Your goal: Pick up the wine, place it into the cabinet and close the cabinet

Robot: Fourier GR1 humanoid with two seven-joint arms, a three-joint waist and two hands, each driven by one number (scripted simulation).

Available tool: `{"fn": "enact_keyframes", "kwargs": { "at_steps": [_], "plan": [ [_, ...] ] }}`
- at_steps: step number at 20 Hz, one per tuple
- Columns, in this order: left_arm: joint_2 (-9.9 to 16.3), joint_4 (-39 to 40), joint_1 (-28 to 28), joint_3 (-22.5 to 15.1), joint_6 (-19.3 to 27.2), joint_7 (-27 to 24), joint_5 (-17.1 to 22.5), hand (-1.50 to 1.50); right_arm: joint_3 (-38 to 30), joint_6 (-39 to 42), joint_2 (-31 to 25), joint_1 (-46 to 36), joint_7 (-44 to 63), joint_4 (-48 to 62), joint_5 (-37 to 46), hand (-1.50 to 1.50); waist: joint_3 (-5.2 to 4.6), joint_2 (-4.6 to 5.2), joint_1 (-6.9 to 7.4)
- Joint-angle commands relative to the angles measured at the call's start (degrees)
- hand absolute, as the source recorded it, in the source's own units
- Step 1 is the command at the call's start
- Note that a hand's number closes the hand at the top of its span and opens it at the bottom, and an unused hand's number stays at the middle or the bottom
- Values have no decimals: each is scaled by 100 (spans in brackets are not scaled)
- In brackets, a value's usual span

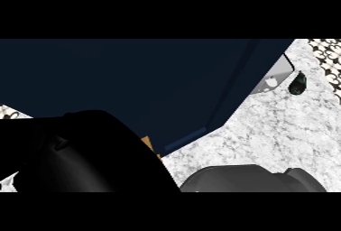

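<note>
Nearest, a black mass fills the lower left, likely the left hand [73,153], its fingers impossible to read. At the lower edge right of it sits a grey shape [233,180], perhaps the right forearm. Beyond, the navy cabinet [133,81] overhangs the marble tabletop [279,131]. Farthest, the wine [297,84] lies near the cabinet's right edge, ungrasped, with open stone around it.

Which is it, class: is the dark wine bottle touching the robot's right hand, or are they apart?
Apart. In the head view the wine bottle lies far up the counter, with bare marble separating it from the right hand at the lower edge.
</note>
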Motion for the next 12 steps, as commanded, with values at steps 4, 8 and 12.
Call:
{"fn": "enact_keyframes", "kwargs": {
  "at_steps": [4, 8, 12],
  "plan": [
    [272, 560, -89, 705, -797, 195, 648, 150, -504, -277, 15, -1062, -953, 2197, -529, 150, -2, 64, 29],
    [270, 468, 265, 931, -1024, 190, 605, 150, -686, -167, 16, -1142, -1753, 3366, -838, 150, 3, 66, 126],
    [210, 543, 36, 957, -946, 315, 606, 150, -1089, -26, 16, -1472, -2275, 4470, -906, 150, 7, 74, 24]
  ]
}}
